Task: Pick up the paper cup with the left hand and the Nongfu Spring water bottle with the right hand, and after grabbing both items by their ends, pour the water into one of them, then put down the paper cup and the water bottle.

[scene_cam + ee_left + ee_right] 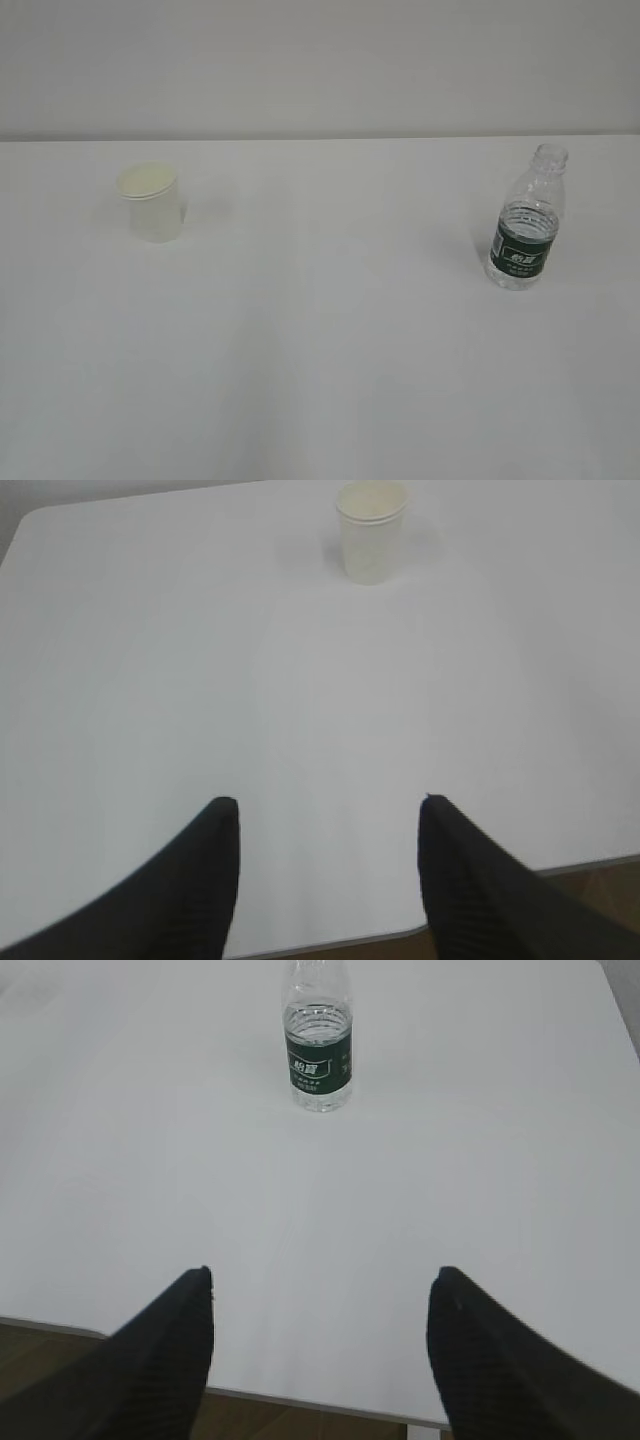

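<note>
Hovering well above the near edge of the white surface point(320, 350), the left hand point(328, 810) has its fingers point(205, 870) spread apart and empty; the paper cup point(372, 530) stands upright well ahead of them, slightly right. The right hand point(325, 1285) is posed alike, fingers point(175, 1350) parted, the Nongfu Spring water bottle point(319, 1045) upright, uncapped, far ahead, right of the cup.
</note>
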Available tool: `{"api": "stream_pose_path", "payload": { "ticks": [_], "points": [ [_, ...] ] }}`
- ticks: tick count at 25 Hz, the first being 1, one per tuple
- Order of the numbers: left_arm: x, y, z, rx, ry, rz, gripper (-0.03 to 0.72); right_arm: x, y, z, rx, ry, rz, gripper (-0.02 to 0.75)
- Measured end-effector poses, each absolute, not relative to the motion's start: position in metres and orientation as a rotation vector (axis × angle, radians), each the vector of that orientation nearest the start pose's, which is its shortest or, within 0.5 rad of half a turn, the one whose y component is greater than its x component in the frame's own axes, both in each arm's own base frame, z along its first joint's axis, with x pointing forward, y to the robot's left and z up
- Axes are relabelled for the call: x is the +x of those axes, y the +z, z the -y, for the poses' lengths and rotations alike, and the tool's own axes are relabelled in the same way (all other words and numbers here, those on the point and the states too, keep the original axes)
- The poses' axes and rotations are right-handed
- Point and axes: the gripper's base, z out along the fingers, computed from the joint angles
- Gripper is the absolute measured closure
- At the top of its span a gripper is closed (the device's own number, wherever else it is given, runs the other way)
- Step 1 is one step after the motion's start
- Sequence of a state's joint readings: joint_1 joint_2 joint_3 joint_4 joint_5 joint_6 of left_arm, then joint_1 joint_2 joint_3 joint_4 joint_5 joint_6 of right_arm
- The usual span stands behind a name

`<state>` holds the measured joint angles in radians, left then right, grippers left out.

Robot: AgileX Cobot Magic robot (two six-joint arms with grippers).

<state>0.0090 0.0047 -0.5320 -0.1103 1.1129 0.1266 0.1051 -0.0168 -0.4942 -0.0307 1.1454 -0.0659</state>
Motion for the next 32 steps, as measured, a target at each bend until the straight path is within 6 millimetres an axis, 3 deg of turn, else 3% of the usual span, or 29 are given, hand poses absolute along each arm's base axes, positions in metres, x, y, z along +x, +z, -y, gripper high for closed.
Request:
{"api": "stream_pose_path", "payload": {
  "ticks": [7, 12, 18, 24, 32],
  "points": [
    [-0.010, 0.283, 0.011, 0.133, -0.074, -2.056, 0.281, -0.010, 0.269, 0.004, -0.178, -0.014, -2.110, 0.237],
    [-0.005, 0.300, 0.014, 0.130, -0.118, -2.022, 0.254, -0.011, 0.275, 0.004, -0.124, 0.017, -2.076, 0.237],
    [0.035, 0.326, 0.020, 0.079, -0.252, -1.991, 0.123, -0.011, 0.288, 0.001, -0.104, 0.068, -1.981, 0.237],
    [0.074, 0.338, 0.017, 0.000, -0.272, -1.912, 0.106, 0.008, 0.304, -0.006, -0.093, 0.157, -1.888, 0.237],
    [0.101, 0.350, 0.013, 0.061, -0.157, -1.776, 0.111, 0.044, 0.327, -0.009, -0.060, 0.179, -1.736, 0.237]
  ]
}}
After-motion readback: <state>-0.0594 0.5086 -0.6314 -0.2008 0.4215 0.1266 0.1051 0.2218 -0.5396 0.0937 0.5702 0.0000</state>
